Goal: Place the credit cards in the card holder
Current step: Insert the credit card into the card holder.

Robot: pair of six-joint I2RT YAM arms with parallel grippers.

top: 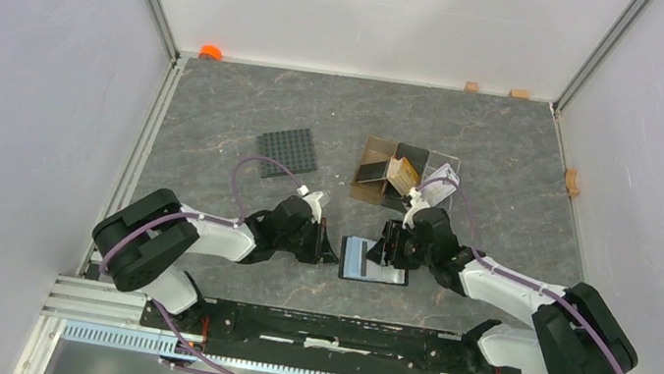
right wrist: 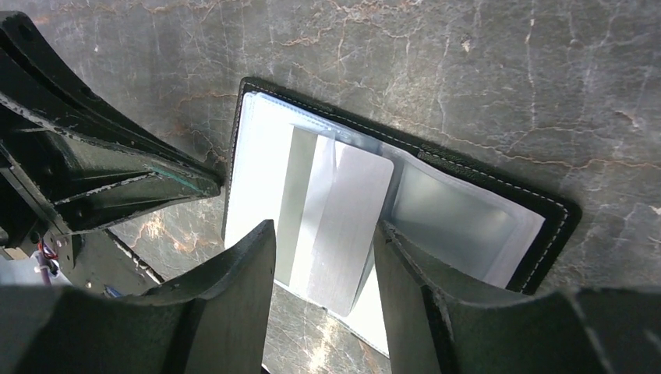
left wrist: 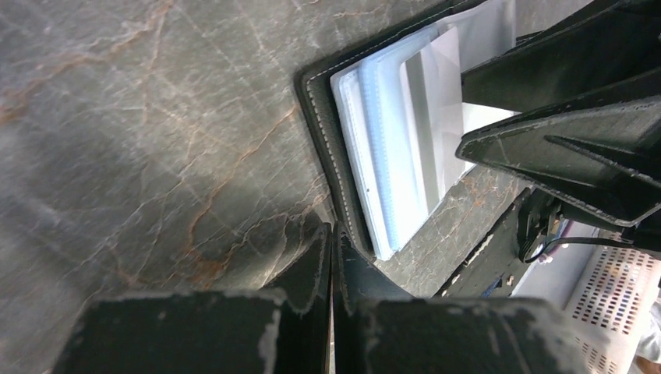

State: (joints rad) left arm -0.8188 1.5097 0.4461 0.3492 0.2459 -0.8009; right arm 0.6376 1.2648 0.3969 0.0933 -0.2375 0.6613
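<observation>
On the grey marbled worktop [top: 223, 91], the brown translucent compartment box [top: 371, 175] is sitting right of centre toward the far edge. Tan-orange plastic credit cards [top: 403, 171] are leaning in it, so most of the job is looking undone. The small black folding card holder [top: 359, 259] with pale blue-grey sleeves is lying open close to the middle of the near edge. The left gripper [left wrist: 333, 243] is pressing its clenched fingers, grasping nothing, down on the holder's stitched left rim. If that pin is slipping off the thin edge, the holder is likely going to skate or fold shut. The right gripper [right wrist: 323, 230] is hovering with fingers released, straddling a whitish card with a grey stripe [right wrist: 343, 195]. That card is resting on the sleeves, seemingly only part-way into a pocket; how deep, I cannot tell. Lifting away carelessly is risking a fingertip catching the card's free end and dragging it out. Pushing it off-line is risking buckling the clear sleeve.
</observation>
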